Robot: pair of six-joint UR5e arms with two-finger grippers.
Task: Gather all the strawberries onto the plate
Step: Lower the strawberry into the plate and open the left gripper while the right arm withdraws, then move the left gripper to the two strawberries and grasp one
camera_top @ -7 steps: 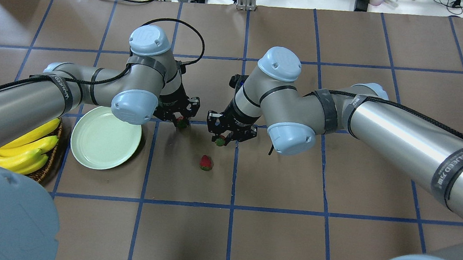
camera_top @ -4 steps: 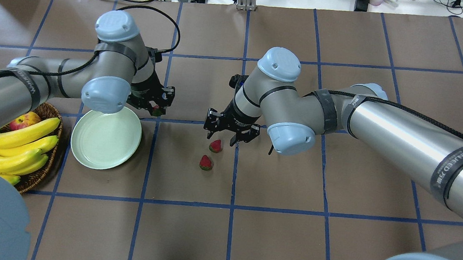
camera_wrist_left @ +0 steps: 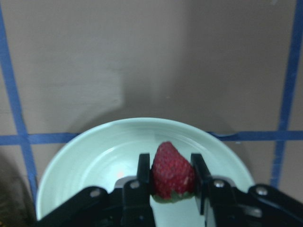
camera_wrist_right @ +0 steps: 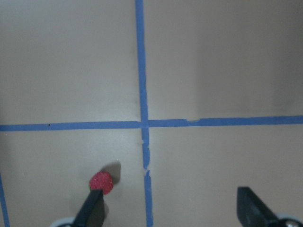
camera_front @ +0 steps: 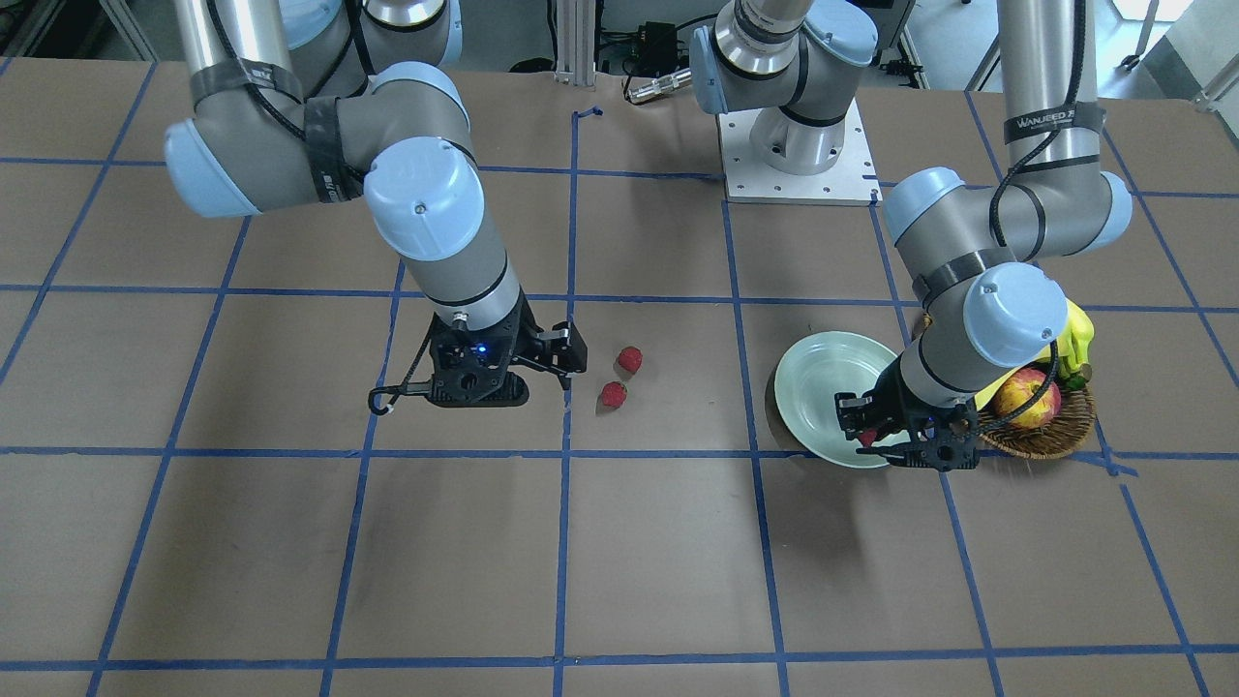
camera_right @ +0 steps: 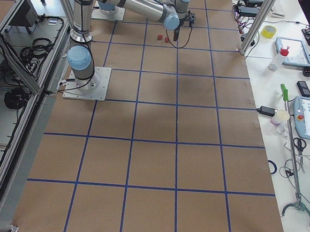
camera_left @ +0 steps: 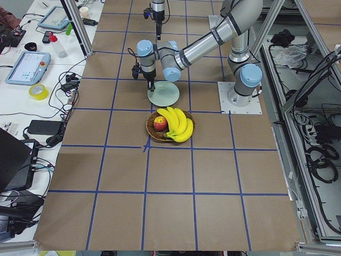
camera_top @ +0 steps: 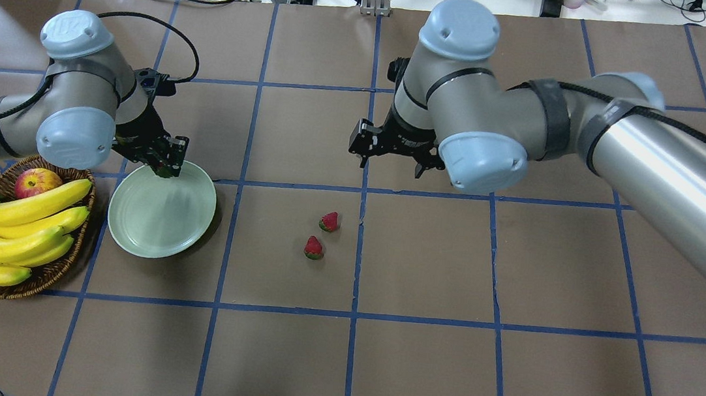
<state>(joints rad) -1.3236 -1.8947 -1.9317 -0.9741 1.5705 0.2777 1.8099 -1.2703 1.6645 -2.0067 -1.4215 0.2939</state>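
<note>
Brown table (camera_top: 543,388) gridded with blue tape (camera_top: 353,317) — cluttered white benches (camera_left: 21,109) alongside.

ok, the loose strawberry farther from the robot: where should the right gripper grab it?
Likely across the wide middle of the strawberry, right gripper coming straight down: it sits low on the table, and the other strawberry crowds its robot side.

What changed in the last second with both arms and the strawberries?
Left pincer carried the first strawberry leftward to over the far rim of the plate, still gripping. Right pincer released the second strawberry onto the table and pulled away, open. The third strawberry and plate stayed put.
</note>
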